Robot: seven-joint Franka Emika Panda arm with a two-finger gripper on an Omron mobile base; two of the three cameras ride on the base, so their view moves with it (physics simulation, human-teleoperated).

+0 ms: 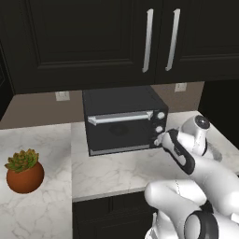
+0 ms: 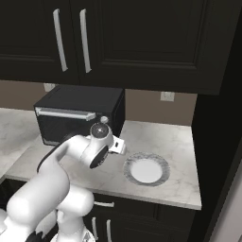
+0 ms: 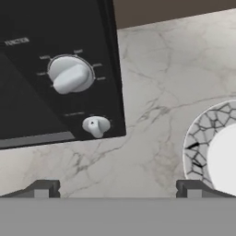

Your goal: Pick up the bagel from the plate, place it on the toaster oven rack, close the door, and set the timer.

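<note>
Hand view – claw (image 3: 118, 188) spread wide, plate (image 3: 196, 150) cut off at the edge

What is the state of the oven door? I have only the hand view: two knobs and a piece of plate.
Observer: Shut. In the left base view the door stands upright, with its handle across the top.
Operator: What stands left of the oven?
Observer: A potted plant on the counter, well apart from the oven.
Operator: Where is the hand?
Observer: In the right base view the gripper hangs between the oven's knob side and the plate.
</note>
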